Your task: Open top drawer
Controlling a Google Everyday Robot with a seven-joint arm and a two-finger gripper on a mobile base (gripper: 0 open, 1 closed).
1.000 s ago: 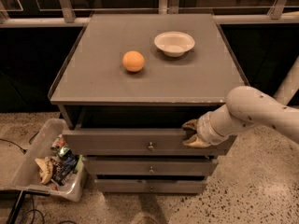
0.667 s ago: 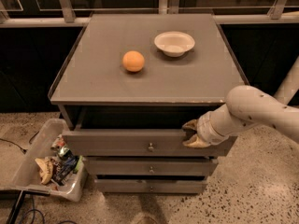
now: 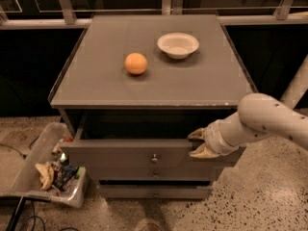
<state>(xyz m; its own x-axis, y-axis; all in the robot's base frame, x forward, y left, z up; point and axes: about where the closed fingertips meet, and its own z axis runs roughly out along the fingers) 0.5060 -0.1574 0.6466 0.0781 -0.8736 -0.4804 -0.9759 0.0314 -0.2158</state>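
top drawer (image 3: 120, 153) sits part-open | gripper (image 3: 196, 144) at its front's top edge, 3 o'clock of the knob (image 3: 154, 158) | fingers (image 3: 195, 134) apart

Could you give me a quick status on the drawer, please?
Gripper at top drawer front's upper edge, right of knob. Drawer partly out, dark interior showing. Plastic bin on floor, left of drawer front.

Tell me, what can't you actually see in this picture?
Camera view only.
- Top drawer interior: dark, shadowed under the tabletop.
- Gripper at the drawer's front, right of the knob: its grasp is unclear.
- Arm: cut off by the right edge.
- Floor bin contents: too jumbled to name.
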